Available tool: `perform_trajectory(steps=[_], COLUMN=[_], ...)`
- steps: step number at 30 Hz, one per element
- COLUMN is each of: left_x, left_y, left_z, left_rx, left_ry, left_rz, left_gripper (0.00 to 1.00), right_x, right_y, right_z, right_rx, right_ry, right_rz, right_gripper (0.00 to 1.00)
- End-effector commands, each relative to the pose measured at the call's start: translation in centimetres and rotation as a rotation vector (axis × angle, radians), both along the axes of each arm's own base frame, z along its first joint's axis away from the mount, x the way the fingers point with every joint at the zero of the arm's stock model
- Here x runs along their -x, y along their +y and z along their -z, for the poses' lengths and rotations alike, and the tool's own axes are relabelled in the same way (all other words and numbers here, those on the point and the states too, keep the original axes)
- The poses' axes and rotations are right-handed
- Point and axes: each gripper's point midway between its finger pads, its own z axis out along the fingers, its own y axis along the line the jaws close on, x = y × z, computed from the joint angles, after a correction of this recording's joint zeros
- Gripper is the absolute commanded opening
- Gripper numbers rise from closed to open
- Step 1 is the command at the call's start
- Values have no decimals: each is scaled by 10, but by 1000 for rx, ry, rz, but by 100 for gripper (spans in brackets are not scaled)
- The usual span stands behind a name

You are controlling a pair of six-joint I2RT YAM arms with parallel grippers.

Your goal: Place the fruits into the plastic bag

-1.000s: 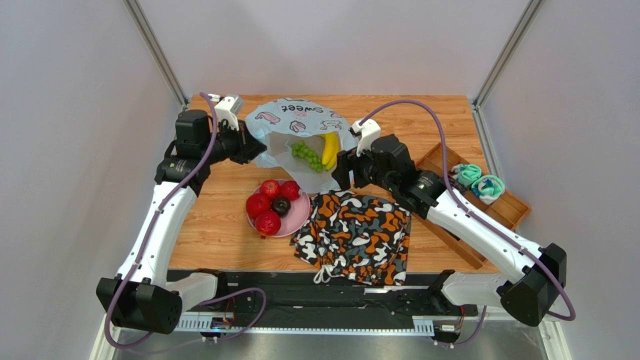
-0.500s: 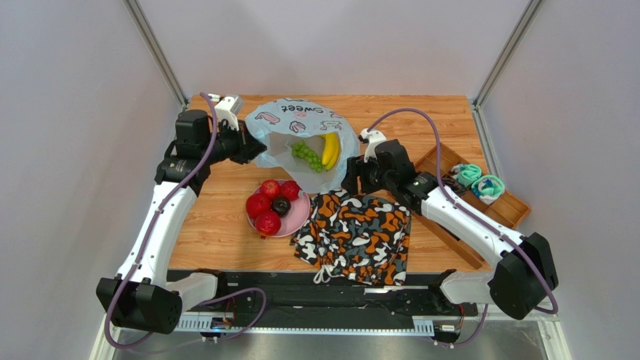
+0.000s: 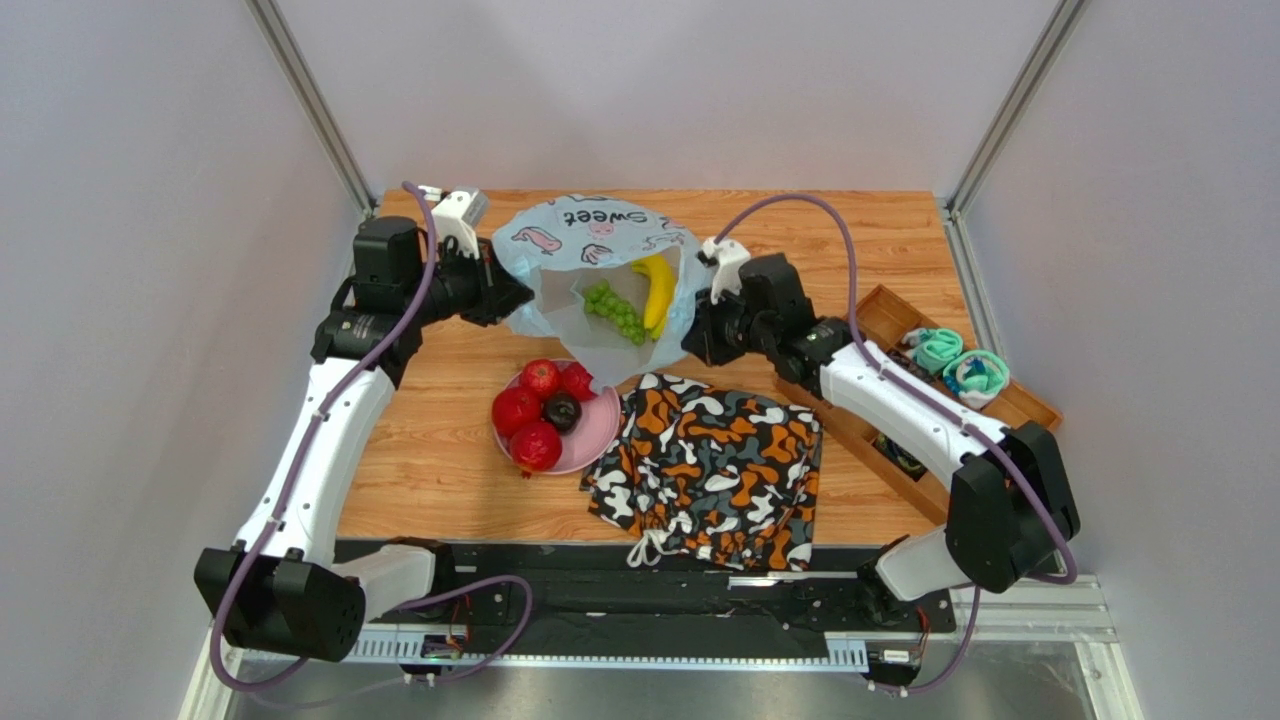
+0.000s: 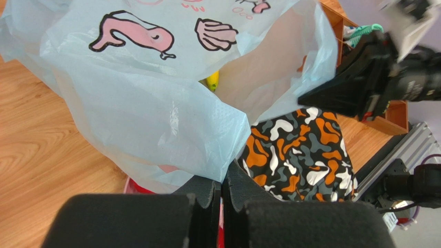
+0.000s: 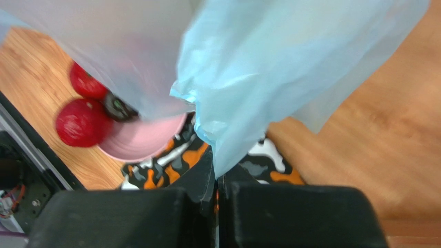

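Note:
The light-blue plastic bag lies at the table's back with its mouth held open toward me. Inside it are yellow bananas and a green grape bunch. My left gripper is shut on the bag's left rim. My right gripper is shut on the right rim. In front of the bag, four red fruits and a dark round fruit sit on the pink plate, below the bag's lower lip.
A camouflage cloth lies crumpled right of the plate, under the right gripper. A wooden tray with teal items stands along the right edge. Bare wood shows left of the plate.
The right gripper moved down to the bag's right rim and closed on it. The bag's right side now stands pulled up. The left arm has not moved.

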Motion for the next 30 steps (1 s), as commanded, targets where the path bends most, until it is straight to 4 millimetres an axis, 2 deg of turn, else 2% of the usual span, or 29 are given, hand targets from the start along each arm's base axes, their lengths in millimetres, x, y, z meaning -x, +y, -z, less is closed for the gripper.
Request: perform_trajectory(steps=[1, 2, 4, 6, 7, 9, 10, 11, 13, 14, 16, 18, 22, 25, 26, 28, 29, 30], left_x=[-14, -13, -13, -13, -15, -23, -27, -34, -39, -45, -49, -51, -52, -51, -50, -49, -49, -48], left_y=[2, 1, -1, -3, -4, -3, -3, -4, -6, -8, -12, -14, -15, -15, -15, -15, -15, -15], left_z=[-54, -67, -93, -103, -103, -91, -81, -69, -55, -43, -32, -30, -31, -34, -34, -35, -35, -33], left_rx=[56, 91, 126, 149, 151, 145, 143, 138, 138, 136, 144, 152, 158, 158, 159, 158, 157, 159], left_ry=[-84, -93, -156, -174, -172, -139, -115, -84, -43, -9, 26, 32, 30, 20, 21, 17, 13, 17], left_rz=[0, -6, 8, 14, 16, 11, 11, 13, 32, 41, 65, 81, 82, 85, 84, 85, 86, 88], left_gripper=[0, 0, 0, 0, 0, 0, 0, 0, 0, 0, 0, 0, 0, 0, 0, 0, 0, 0], right_x=[-27, -30, -33, -42, -50, -63, -75, -79, -88, -90, -89, -86, -80, -73, -68, -62, -58, -50], right_y=[7, 4, -1, -7, -12, -18, -22, -23, -25, -26, -28, -30, -37, -38, -39, -39, -40, -41], right_z=[-137, -173, -205, -224, -222, -209, -192, -180, -144, -135, -118, -116, -132, -144, -152, -160, -163, -174], right_rx=[-99, -119, -144, -156, -151, -152, -140, -144, -105, -91, -61, -52, -51, -65, -77, -98, -102, -116], right_ry=[-302, -367, -436, -485, -483, -435, -392, -353, -280, -266, -227, -224, -247, -254, -266, -273, -278, -301], right_rz=[-26, -12, 15, 50, 76, 124, 149, 165, 178, 188, 191, 190, 203, 198, 197, 192, 193, 191], right_gripper=[0, 0, 0, 0, 0, 0, 0, 0, 0, 0, 0, 0, 4, 21, 37, 52, 63, 66])
